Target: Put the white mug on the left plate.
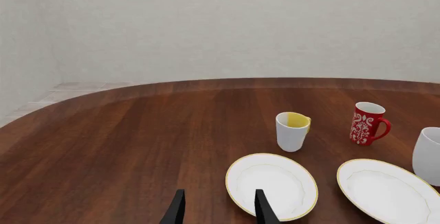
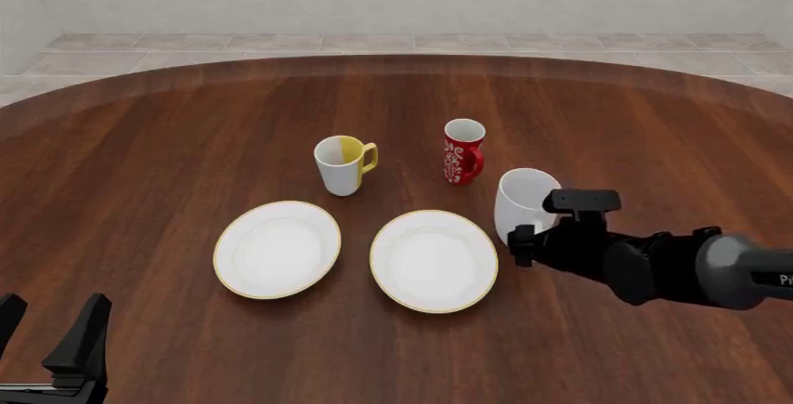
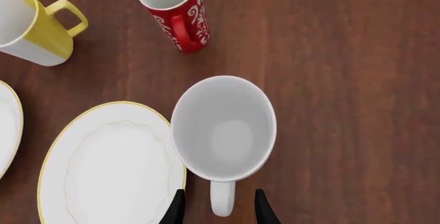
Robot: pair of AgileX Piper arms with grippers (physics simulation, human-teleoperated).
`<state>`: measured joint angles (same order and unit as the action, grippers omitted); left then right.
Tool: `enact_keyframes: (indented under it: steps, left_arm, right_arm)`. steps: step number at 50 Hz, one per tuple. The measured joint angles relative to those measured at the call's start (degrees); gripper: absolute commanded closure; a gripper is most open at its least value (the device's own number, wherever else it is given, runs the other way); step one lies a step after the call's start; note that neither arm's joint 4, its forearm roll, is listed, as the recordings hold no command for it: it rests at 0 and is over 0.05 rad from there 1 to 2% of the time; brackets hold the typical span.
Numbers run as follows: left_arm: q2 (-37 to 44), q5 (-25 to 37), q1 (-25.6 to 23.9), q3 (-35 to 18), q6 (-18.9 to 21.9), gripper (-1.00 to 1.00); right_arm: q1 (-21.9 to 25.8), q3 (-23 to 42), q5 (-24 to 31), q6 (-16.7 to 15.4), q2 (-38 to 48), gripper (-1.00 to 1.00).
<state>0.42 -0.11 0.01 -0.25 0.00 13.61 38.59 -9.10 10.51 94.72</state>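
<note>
The white mug (image 2: 523,198) stands upright on the table just right of the right-hand plate, its handle (image 3: 221,203) turned toward the right arm. My right gripper (image 2: 526,244) hovers over that handle, open, with one finger on each side of it (image 3: 220,209) and a gap left on both sides. The left plate (image 2: 278,249), white with a thin gold rim, lies bare at front left; it also shows in the left wrist view (image 1: 271,185). Far down at the front left corner, my left gripper (image 2: 47,332) is open and holds nothing (image 1: 220,211).
A second gold-rimmed plate (image 2: 434,260) lies between the left plate and the white mug. Behind the plates stand a small white mug with a yellow handle (image 2: 341,164) and a red patterned mug (image 2: 463,151). The brown table's round edge (image 2: 396,58) curves at the back.
</note>
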Motion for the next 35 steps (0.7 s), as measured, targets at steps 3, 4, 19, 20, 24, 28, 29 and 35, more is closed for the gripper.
enact_keyframes:
  steps: [3,4,19,20,24,28,29,35]
  left_arm:
    - [0.0,0.0,0.0,0.0,0.0,-1.0]
    - [0.0,0.0,0.0,0.0,0.0,-1.0]
    - [0.0,0.0,0.0,0.0,0.0,-1.0]
    - [0.0,0.0,0.0,0.0,0.0,-1.0]
    - [0.0,0.0,0.0,0.0,0.0,-1.0]
    - [0.0,0.0,0.0,0.0,0.0,-1.0]
    - [0.0,0.0,0.0,0.0,0.0,-1.0]
    - [0.0,0.0,0.0,0.0,0.0,-1.0]
  right_arm:
    - [0.03,-0.03,-0.09,0.06,0.12,-1.0]
    - [0.04,-0.05,-0.12,0.07,0.14,-1.0]
    - [-0.1,-0.47,-0.24,-0.3,-0.41,1.0]
    - [-0.16,-0.49,-0.23,-0.41,-0.48,1.0]
    - [-0.35,-0.6,-0.2,-0.7,-0.69,1.0]
    - [-0.55,-0.7,-0.13,-1.04,-0.95,1.0]
    - [-0.57,-0.72,-0.12,-1.13,-1.01,1.0]
    - [-0.82,-0.89,-0.09,-1.69,-1.45,1.0]
